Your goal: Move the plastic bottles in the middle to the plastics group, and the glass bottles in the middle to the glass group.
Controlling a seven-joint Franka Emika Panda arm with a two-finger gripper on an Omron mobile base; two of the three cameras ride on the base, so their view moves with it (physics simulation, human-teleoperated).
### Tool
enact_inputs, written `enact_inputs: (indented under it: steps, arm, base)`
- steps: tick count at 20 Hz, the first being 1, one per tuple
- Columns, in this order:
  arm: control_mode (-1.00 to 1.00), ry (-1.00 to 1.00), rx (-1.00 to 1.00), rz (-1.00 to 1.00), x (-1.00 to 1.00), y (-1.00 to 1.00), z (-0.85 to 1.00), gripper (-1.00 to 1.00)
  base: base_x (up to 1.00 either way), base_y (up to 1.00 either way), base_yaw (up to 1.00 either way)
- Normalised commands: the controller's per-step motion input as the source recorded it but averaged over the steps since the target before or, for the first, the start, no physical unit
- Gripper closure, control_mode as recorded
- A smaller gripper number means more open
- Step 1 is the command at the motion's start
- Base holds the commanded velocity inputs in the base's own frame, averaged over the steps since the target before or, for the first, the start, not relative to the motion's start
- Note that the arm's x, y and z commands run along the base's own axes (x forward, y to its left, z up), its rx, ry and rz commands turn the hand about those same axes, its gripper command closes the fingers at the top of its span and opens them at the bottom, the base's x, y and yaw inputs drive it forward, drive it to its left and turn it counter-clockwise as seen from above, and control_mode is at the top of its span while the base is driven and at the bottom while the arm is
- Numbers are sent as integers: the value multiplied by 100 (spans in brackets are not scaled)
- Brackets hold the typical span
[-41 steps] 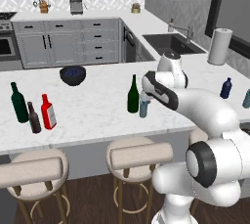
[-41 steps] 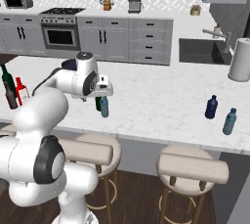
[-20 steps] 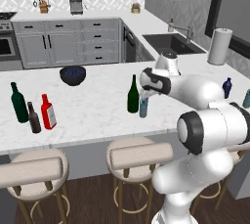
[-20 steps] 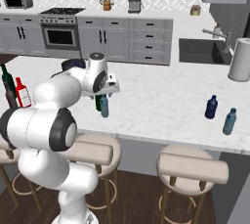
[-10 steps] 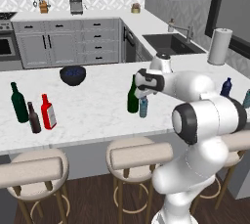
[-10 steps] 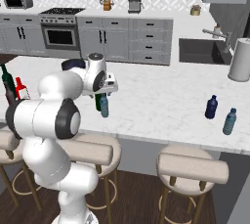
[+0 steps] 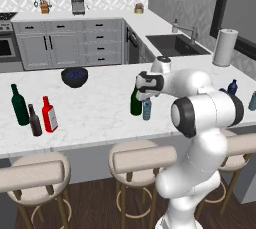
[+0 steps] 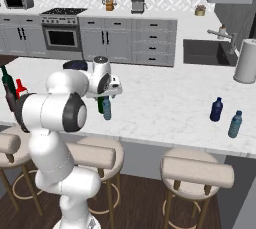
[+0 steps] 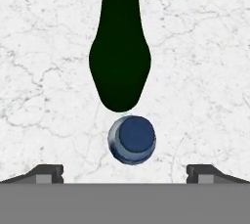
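Note:
The small pale blue plastic bottle (image 7: 146,110) (image 8: 106,109) stands upright mid-counter, right beside the tall green wine bottle (image 7: 135,102) (image 9: 120,61). My gripper (image 7: 146,95) (image 8: 107,95) (image 9: 126,174) hangs open just above the small bottle, pointing down, and its blue cap (image 9: 133,139) lies just ahead of the spread fingertips (image 9: 47,172). The red bottle (image 7: 49,115) stands at the left next to the dark brown bottle (image 7: 35,121) and the dark teal-green wine bottle (image 7: 19,105). At the far right stand the navy bottle (image 8: 216,109) and the pale teal bottle (image 8: 234,124).
A dark bowl (image 7: 75,76) sits behind the left half of the counter. A paper towel roll (image 8: 246,61) and the sink (image 7: 175,45) are at the back right. Stools (image 7: 137,155) line the counter's near edge.
The hand has swung left and settled over the pale blue bottle and the green wine bottle. Its jaws stay open. No bottle has moved.

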Motion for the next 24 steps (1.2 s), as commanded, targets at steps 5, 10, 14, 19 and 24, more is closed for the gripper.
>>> enact_inputs:
  steps: [5, 10, 14, 19, 24]
  arm:
    - [-100, 1, 0, 0, 2, 0, -9, -100]
    - [-100, 1, 0, 0, 1, 0, -15, -100]
    - [-100, 0, 0, 0, 10, 0, -16, -100]
    - [-100, 1, 0, 0, 27, 0, -8, -100]
    - [-100, 1, 0, 0, 7, 0, -13, -100]
  base:
    - [0, 0, 0]
    - [0, 0, 0]
    - [0, 0, 0]
    - [0, 0, 0]
    - [0, 0, 0]
